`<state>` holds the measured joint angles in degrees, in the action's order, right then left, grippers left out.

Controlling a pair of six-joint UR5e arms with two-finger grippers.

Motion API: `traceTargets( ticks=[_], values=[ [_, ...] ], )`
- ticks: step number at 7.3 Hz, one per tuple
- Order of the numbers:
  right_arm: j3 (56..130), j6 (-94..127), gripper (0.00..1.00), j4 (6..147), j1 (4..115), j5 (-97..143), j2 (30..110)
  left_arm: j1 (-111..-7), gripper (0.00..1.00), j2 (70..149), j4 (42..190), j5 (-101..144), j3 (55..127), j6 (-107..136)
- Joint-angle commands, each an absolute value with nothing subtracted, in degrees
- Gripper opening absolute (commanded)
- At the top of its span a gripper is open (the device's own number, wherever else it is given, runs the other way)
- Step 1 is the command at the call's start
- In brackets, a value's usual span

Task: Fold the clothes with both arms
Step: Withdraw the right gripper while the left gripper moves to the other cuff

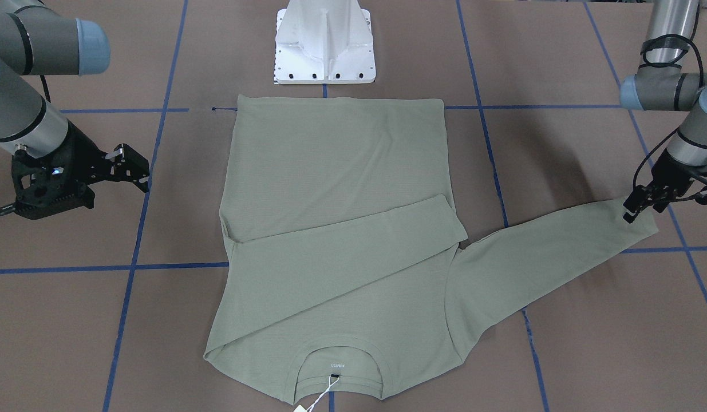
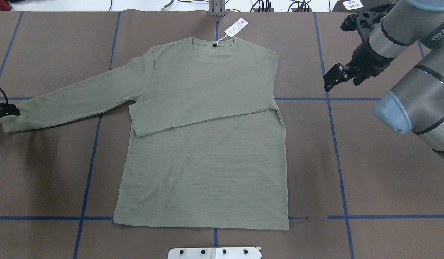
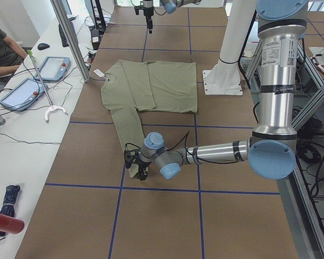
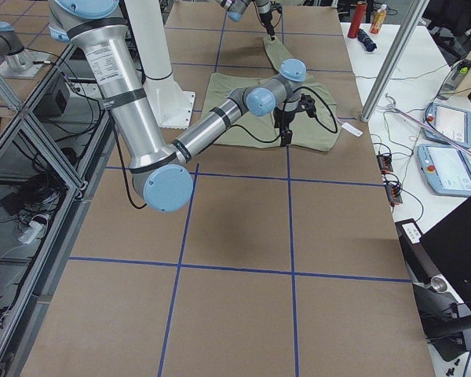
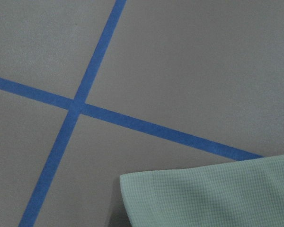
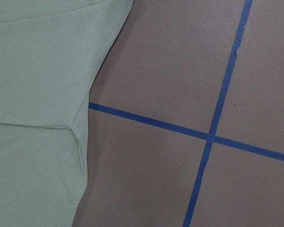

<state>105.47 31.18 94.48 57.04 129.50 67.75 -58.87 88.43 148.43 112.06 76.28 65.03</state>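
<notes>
1. A brown table (image 2: pixel 369 172) crossed by blue tape lines (image 2: pixel 338 162) fills every view. The white pedestal base (image 1: pixel 326 46) stands at the robot's edge of it.
2. The left gripper (image 1: pixel 631 213) is low at the very end of the outstretched sleeve (image 1: pixel 536 257), its tips over a corner of the cuff (image 5: pixel 213 194). It is still open, not yet clamped on the cloth. The left wrist view shows only the cuff lying flat on the table, with no fingers in sight.
3. From that gripper the sleeve runs flat and straight away to the body of the sage-green shirt (image 2: pixel 207 172), which lies spread in the middle of the table between the two arms, hem toward the robot.
4. The right gripper (image 2: pixel 329 77) hangs above bare table with its fingers parted and nothing between them. It is near the shirt's side edge but apart from it.
5. On that gripper's side the other sleeve (image 2: pixel 207 104) is folded across the chest, its cuff reaching the far side of the body.
6. Farthest from the pedestal base, past the neckline (image 2: pixel 214 46), the white hang tag (image 2: pixel 236 27) lies on its string.
</notes>
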Motion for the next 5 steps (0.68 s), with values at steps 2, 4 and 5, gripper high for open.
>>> traceTargets(
  ticks=[2,4,5],
  values=[
    [105.56,31.20,1.00,94.57,57.04,129.55,67.76,-58.80,0.20,88.51,148.62,111.97,76.46,66.27],
    [105.64,31.20,1.00,94.48,57.04,129.64,68.11,-58.80,0.00,88.07,148.45,112.06,77.86,66.18],
    [105.64,31.11,1.00,94.57,57.13,129.55,68.20,-58.80,0.00,87.81,147.93,112.32,79.44,66.27]
  ],
)
